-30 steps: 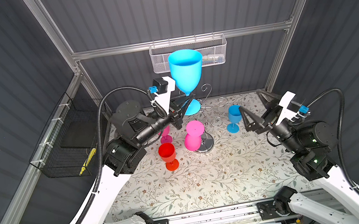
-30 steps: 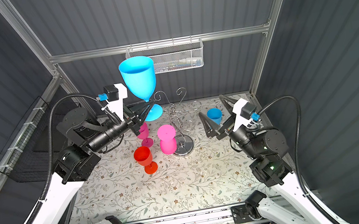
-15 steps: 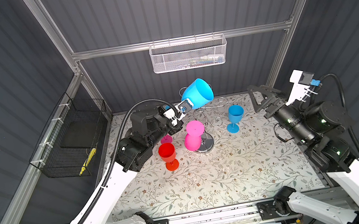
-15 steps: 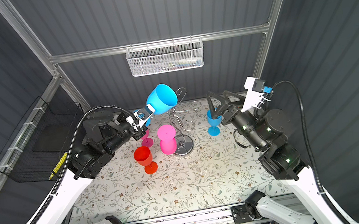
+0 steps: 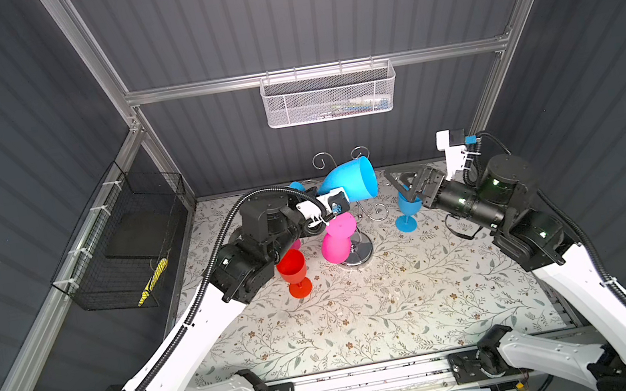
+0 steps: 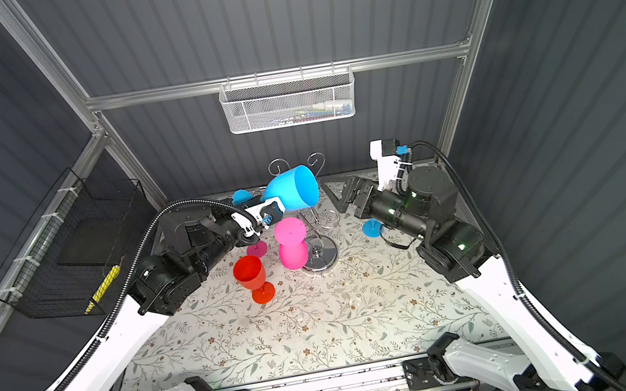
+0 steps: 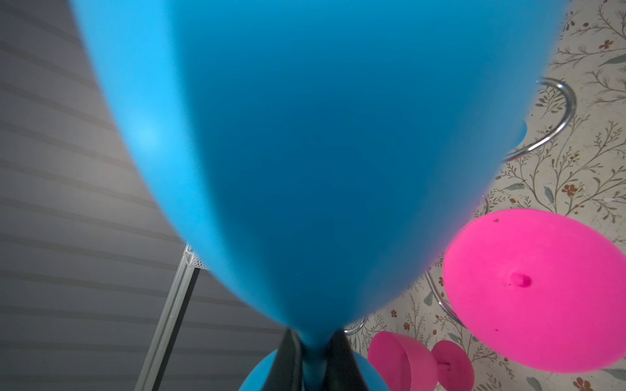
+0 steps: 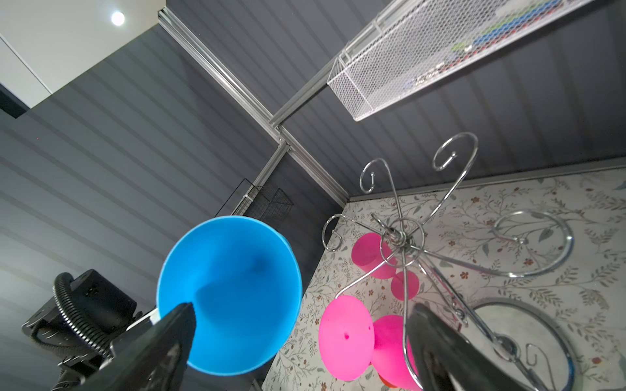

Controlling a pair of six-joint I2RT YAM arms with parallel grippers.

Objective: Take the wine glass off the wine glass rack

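Above the wine glass rack, the left hand pinches the blue wine glass by its stem, lying tilted, foot toward 9 o'clock, mouth toward 3 o'clock, facing the nearby right hand, spread wide and empty

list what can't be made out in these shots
- Contents of the white mesh basket: too small and screened by mesh in every view that shows it.
- Yellow item in the black wire basket: too small to identify in both top views.
- Bowl of the small blue glass: in a top view the right gripper covers it.
- Left wrist view: the large blue glass, close and blurred, blocks most of the wine glass rack.
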